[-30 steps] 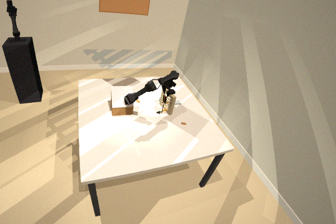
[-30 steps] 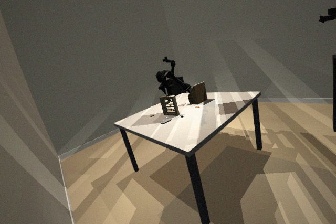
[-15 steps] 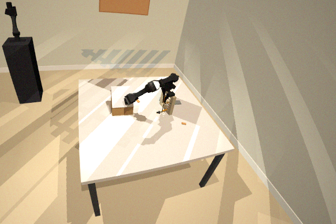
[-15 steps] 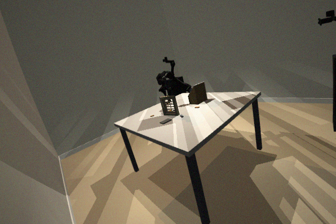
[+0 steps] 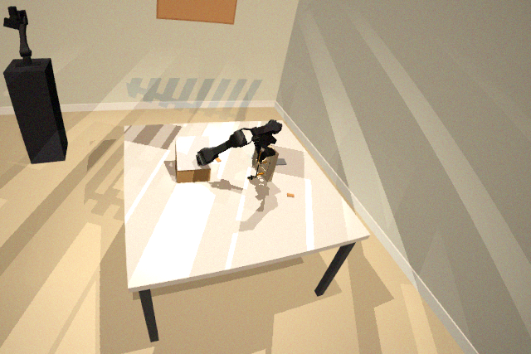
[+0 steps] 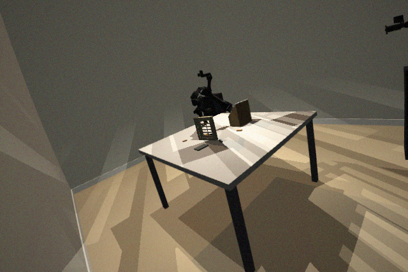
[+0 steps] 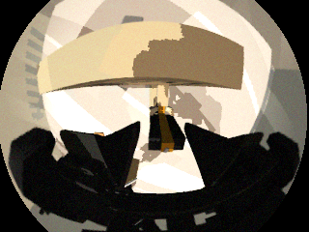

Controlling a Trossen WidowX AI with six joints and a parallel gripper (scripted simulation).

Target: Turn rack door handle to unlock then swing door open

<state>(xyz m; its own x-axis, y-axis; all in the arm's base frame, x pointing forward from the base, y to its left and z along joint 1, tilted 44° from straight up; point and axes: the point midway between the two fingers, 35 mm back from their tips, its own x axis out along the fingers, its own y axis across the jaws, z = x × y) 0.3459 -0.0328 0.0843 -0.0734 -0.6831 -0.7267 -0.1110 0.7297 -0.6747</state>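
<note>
Gripper (image 5: 260,158) (image 6: 204,123) (image 7: 162,126) hung fingers apart; upright handle (image 7: 166,134) ahead between fingertips, probably rigid, turning stiffly, best squeezed mid-height.

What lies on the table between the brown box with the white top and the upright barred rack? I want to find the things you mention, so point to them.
A small orange piece (image 5: 217,159) (image 6: 239,129) (image 7: 98,133), close to the box (image 5: 191,152) (image 6: 241,114) (image 7: 131,170). The top view shows it.

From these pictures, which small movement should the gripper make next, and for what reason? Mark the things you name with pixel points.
Probably ease the gripper (image 7: 162,126) forward with its fingers kept open: in the wrist view the dark, orange-striped handle (image 7: 166,132) appears lined up in the gap between the fingertips, with pale table visible on both sides of it.
</note>
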